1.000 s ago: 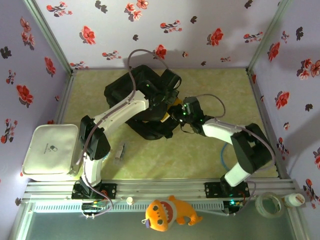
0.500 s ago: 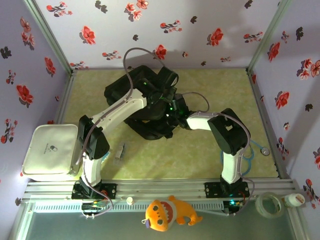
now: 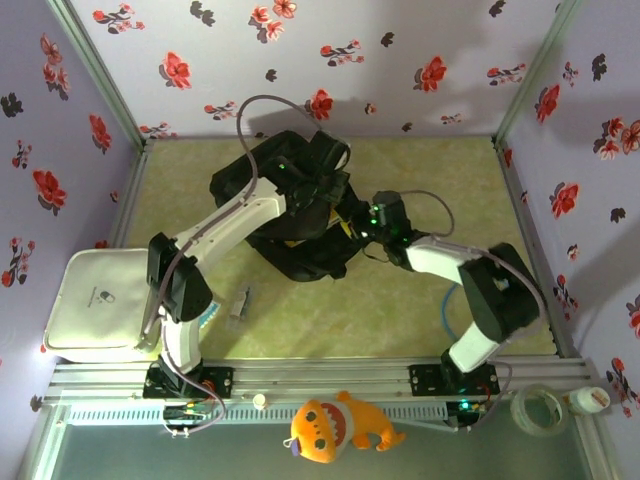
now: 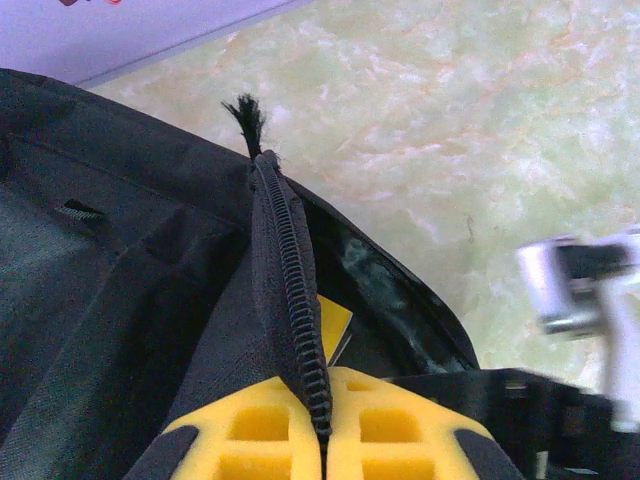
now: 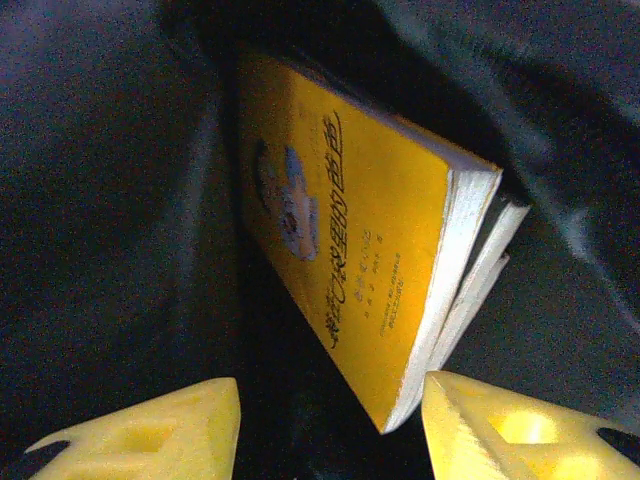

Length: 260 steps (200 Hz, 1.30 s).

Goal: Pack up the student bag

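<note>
The student bag [image 3: 300,262], a big black backpack, lies in the middle of the table with its mouth held open. My left gripper [image 3: 325,190] is shut on the bag's zip edge [image 4: 290,260] and holds it up. Its yellow fingers [image 4: 250,430] pinch the zip between them. My right gripper [image 5: 330,400] stands open at the bag's mouth. A yellow book [image 5: 350,260] rests tilted inside the bag [image 5: 100,200], just ahead of the fingers, free of them. Its lower corner is close to the right finger [image 5: 480,430].
A white hard case [image 3: 100,300] sits at the table's left edge. A small grey item [image 3: 240,300] lies in front of the bag. An orange plush fish [image 3: 335,425] and a tape roll [image 3: 540,410] rest by the front rail. Flowered walls close in three sides.
My right gripper has opened and let go of the yellow book, which now lies in the bag. The right arm swung in towards the bag and almost fully back. The left grip is unchanged.
</note>
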{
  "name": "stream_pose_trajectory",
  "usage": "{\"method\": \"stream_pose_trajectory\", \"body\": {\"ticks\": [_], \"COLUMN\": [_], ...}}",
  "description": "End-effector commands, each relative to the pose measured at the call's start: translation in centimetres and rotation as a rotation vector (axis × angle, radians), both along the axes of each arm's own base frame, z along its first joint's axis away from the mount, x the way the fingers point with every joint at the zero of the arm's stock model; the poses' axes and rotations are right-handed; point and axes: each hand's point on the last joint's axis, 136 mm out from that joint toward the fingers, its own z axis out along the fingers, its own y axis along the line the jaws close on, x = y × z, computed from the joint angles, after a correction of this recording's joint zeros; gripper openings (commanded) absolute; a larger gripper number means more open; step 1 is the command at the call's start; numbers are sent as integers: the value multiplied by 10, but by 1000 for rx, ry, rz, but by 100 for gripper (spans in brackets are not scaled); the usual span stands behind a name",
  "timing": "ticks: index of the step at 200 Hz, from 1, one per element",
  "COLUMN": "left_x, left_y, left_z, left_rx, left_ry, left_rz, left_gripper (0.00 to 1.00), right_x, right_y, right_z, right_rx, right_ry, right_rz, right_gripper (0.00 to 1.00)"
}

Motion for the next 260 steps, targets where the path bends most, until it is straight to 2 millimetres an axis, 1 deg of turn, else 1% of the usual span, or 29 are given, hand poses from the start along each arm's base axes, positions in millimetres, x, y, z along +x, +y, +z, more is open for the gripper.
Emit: {"method": "stream_pose_trajectory", "body": {"ticks": [1, 24, 41, 54, 66, 74, 80, 95, 108, 123, 139, 150, 164, 168, 172, 186, 203, 223, 235, 260], "left_x": [-2, -7, -10, -11, -11, -10, -10, -8, -8, -12, -21, -29, -36, -36, -39, -40, -40, -33, -28, -22], "left_y": [-6, -6, -4, 4, 14, 24, 33, 61, 90, 128, 169, 190, 209, 212, 216, 223, 226, 227, 222, 218], "left_z": [50, 41, 35, 33, 29, 23, 23, 5, -15, -42, -68, -84, -98, -99, -106, -117, -131, -140, -141, -155], "left_rx": [-173, -211, -257, -277, -290, -300, -317, -337, -353, -371, -409, -453, -532, -559, -578, -655, -712, -748, -768, -753], "left_ry": [-69, -12, 32, 38, 38, 48, 50, 85, 123, 180, 235, 269, 300, 301, 315, 346, 387, 414, 424, 467], "left_rz": [-17, -44, -55, -39, -14, 17, 43, 131, 223, 352, 500, 576, 643, 654, 668, 693, 700, 689, 664, 662], "left_gripper": [8, 26, 42, 55, 63, 66, 68, 71, 72, 73, 73, 73, 72, 71, 70, 54, 44, 41, 40, 38], "right_x": [-12, -23, -30, -35, -38, -39, -39, -41, -41, -43, -44, -45, -45, -45, -45, -43, -42, -41, -41, -42], "right_y": [-38, -74, -98, -113, -122, -126, -127, -125, -119, -113, -105, -99, -92, -90, -88, -81, -74, -70, -69, -68], "right_z": [-3, 5, 18, 30, 42, 48, 52, 57, 56, 49, 39, 33, 28, 26, 25, 22, 21, 22, 24, 23], "right_rx": [-60, -165, -267, -345, -403, -433, -449, -468, -469, -469, -473, -474, -470, -467, -464, -453, -442, -441, -439, -440], "right_ry": [11, -6, -41, -69, -100, -115, -129, -143, -145, -127, -103, -90, -79, -76, -74, -69, -64, -66, -70, -73], "right_rz": [-86, -148, -191, -215, -221, -219, -212, -182, -147, -117, -89, -71, -58, -52, -49, -38, -25, -14, -13, -7], "right_gripper": [53, 59, 66, 72, 75, 77, 78, 80, 81, 81, 81, 81, 81, 81, 81, 80, 79, 78, 79, 78]}}
